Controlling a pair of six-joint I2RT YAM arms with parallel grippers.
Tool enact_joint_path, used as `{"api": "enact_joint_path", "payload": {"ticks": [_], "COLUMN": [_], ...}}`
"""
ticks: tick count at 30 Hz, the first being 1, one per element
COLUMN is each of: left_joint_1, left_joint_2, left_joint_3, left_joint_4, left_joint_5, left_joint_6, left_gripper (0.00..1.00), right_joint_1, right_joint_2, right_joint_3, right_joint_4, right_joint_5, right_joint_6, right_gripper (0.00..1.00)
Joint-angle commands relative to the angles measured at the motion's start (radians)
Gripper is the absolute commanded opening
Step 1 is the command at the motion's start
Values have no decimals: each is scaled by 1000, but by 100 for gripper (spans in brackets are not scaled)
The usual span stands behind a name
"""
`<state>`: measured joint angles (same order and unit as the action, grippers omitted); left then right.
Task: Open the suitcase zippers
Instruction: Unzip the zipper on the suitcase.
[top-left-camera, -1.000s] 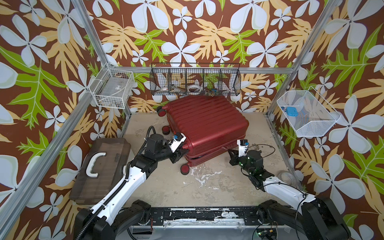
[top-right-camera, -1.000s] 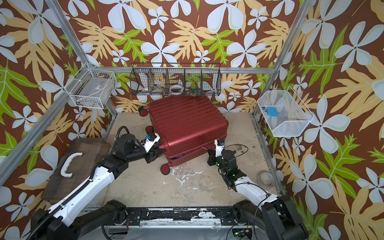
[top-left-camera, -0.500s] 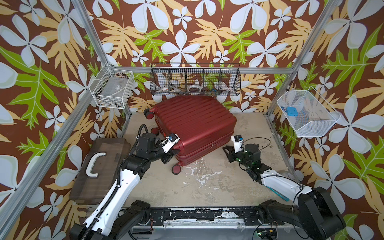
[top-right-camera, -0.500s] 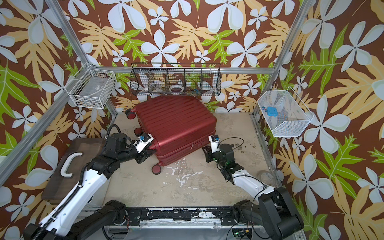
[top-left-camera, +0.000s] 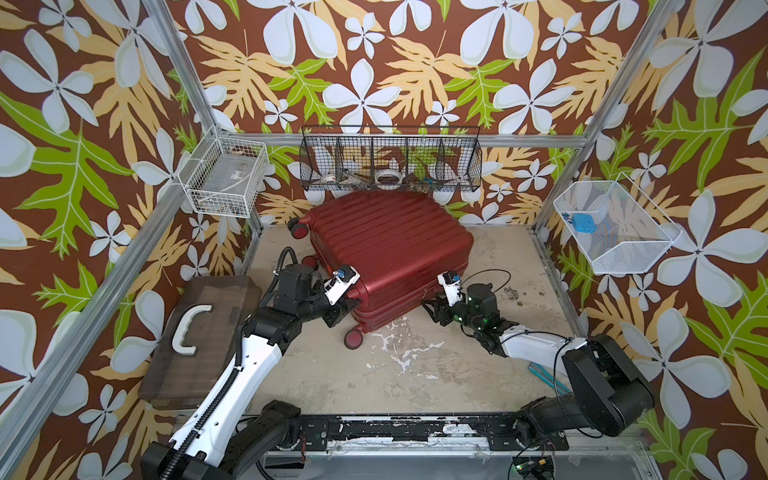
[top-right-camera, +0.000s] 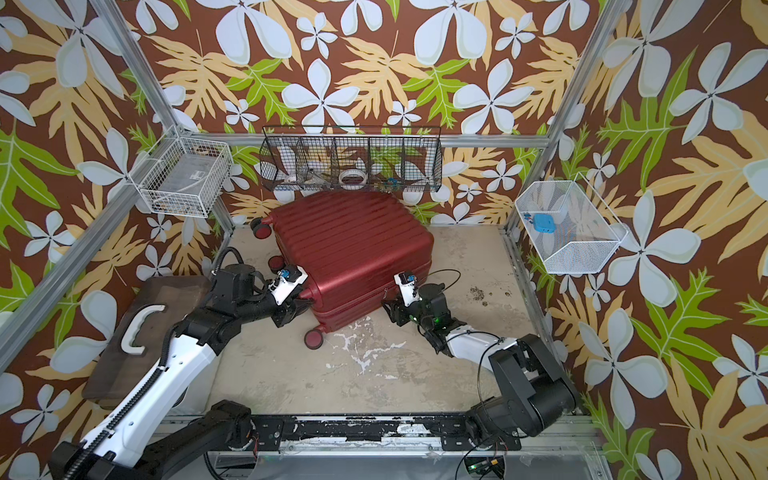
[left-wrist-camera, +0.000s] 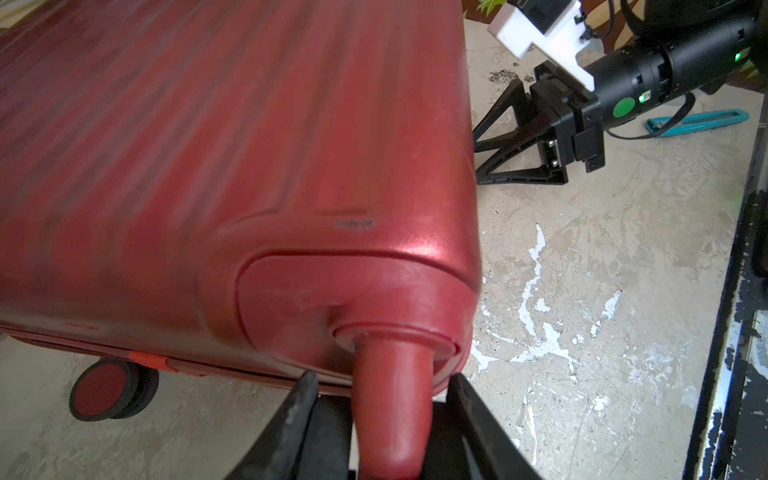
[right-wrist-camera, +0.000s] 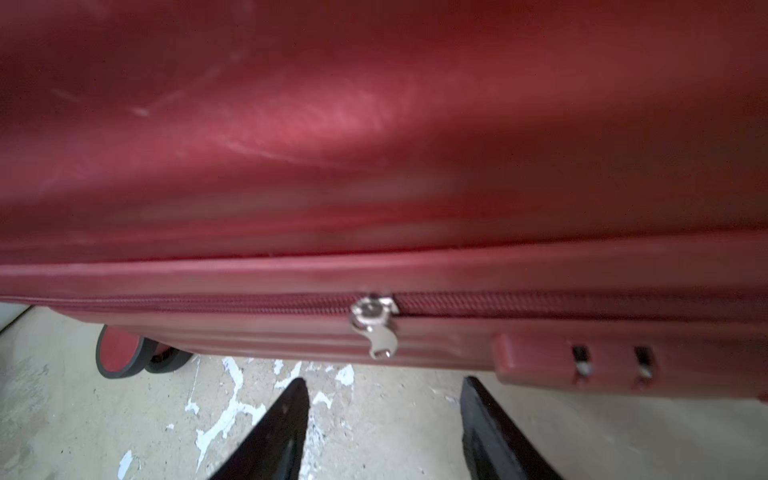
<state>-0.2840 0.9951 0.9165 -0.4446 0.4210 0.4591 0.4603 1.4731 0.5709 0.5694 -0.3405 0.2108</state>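
Suitcase (top-left-camera: 386, 237) flat, bench (top-left-camera: 415, 374) rear-centre. L gripper (left-wrist-camera: 382, 380) pinches wheel strut (left-wrist-camera: 390, 415), prob. to steady case. R gripper (right-wrist-camera: 384, 380) spread, empty, just short of zipper pull (right-wrist-camera: 376, 328); zippers (right-wrist-camera: 540, 305) appear shut.

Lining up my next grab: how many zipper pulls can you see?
1: a silver pull on the suitcase side seam, ahead of the right gripper, beside the lock. Others may be hidden.

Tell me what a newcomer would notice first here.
The dark-red suitcase lies flat toward the back of the table, in both top views. The left gripper has a corner wheel stem between its jaws, while the right gripper stands open just short of the silver pull tab on the zipper.
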Motion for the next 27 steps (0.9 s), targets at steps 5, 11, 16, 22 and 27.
{"api": "enact_joint_path", "payload": {"ticks": [5, 11, 16, 22, 27], "left_joint_1": [8, 8, 8, 8, 8], "left_joint_2": [0, -5, -9, -9, -10], "left_joint_3": [6, 4, -1, -4, -15], "left_joint_4": [180, 184, 183, 185, 194], "left_joint_5": [-25, -14, -4, 1, 10], "left_joint_6": [-91, -115, -123, -126, -132], "left_gripper": [0, 0, 0, 0, 0], "right_joint_1": [21, 35, 51, 54, 54], "right_joint_2": [78, 138, 185, 209, 214], "right_joint_3": [29, 15, 23, 24, 30], "right_joint_4": [136, 251, 317, 372, 391], "right_joint_5": [104, 197, 241, 262, 272], "right_joint_6": [65, 102, 114, 116, 115], "right_gripper": [52, 46, 44, 35, 31]}}
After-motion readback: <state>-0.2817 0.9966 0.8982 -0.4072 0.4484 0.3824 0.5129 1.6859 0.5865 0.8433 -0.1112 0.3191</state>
